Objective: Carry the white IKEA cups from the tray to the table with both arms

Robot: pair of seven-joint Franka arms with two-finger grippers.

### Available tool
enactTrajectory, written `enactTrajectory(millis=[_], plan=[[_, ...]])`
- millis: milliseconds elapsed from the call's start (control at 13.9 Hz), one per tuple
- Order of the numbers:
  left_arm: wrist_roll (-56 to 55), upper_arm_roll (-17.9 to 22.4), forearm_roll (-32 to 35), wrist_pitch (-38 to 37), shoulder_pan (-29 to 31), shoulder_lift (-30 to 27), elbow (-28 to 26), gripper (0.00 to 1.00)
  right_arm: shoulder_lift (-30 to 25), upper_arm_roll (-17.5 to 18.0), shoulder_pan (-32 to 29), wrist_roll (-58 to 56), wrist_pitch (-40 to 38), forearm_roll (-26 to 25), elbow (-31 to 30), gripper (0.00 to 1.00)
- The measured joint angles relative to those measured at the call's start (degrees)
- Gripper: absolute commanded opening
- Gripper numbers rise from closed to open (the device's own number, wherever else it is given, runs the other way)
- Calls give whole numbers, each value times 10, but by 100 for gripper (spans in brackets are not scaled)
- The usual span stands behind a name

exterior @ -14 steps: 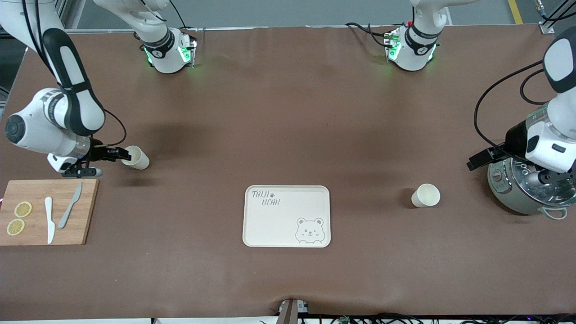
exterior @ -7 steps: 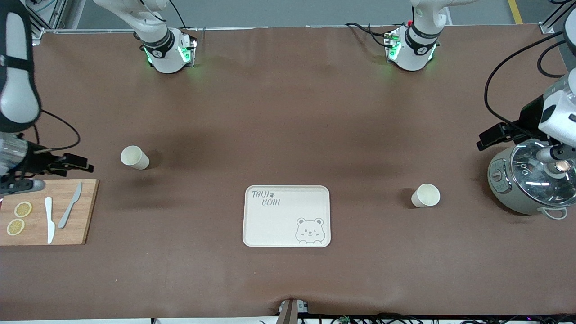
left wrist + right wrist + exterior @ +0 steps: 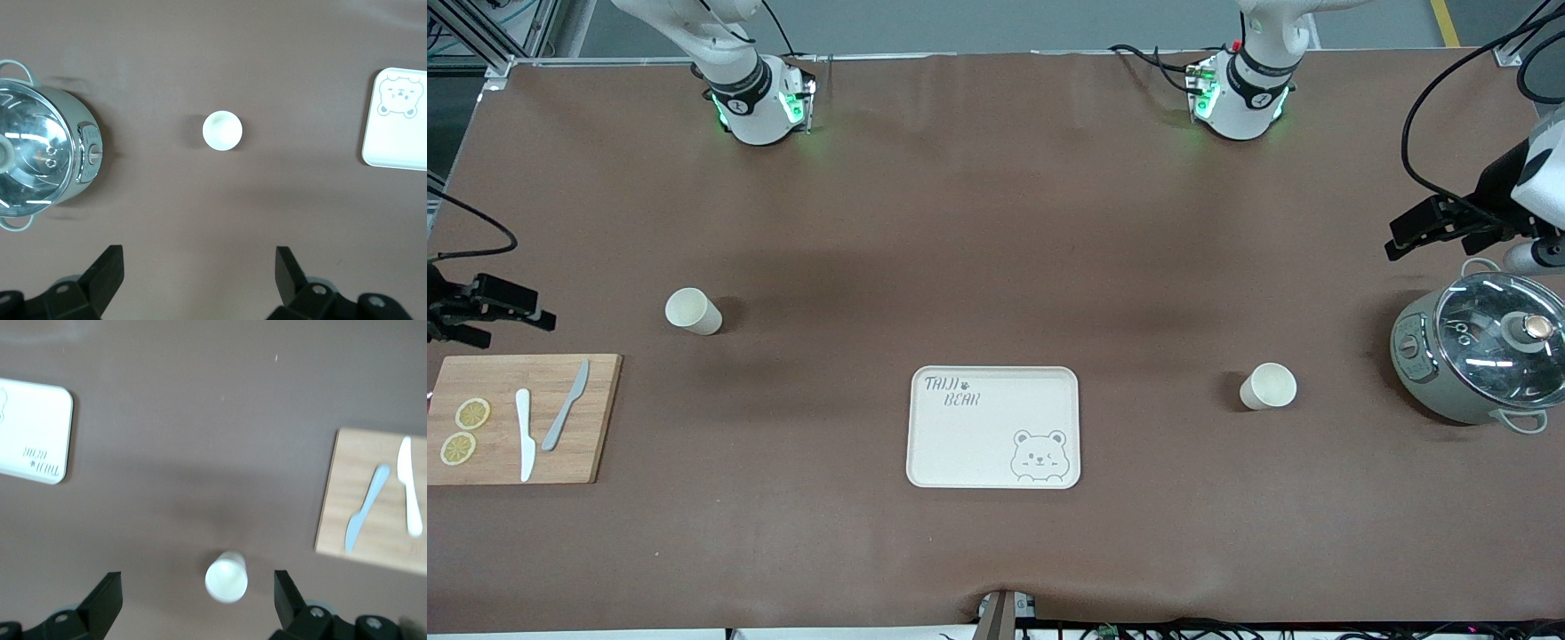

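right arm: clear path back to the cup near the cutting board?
Probably yes. The right gripper is open, up over the table's end, and only bare table lies between it and that cup; the cutting board sits nearer the camera.

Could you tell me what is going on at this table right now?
Two robot arms are moving white cups off a tray, and that looks done. The tray holds nothing; one cup stands on the table toward the right arm's end, the other cup toward the left arm's end. The right gripper is open above the table near the cutting board, holding nothing. The left gripper is open and empty near the cooker.
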Motion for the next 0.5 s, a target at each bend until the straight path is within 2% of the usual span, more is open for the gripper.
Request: enactTrajectory(millis=[287,502], plan=[[2,-3,0,2,-1,-8,-9,100,-52,33,0,161,-108,-21,4,100],[3,-9,0,21,-2,-9,-21,100,-98,55,0,262,-140,-24,-13,100]])
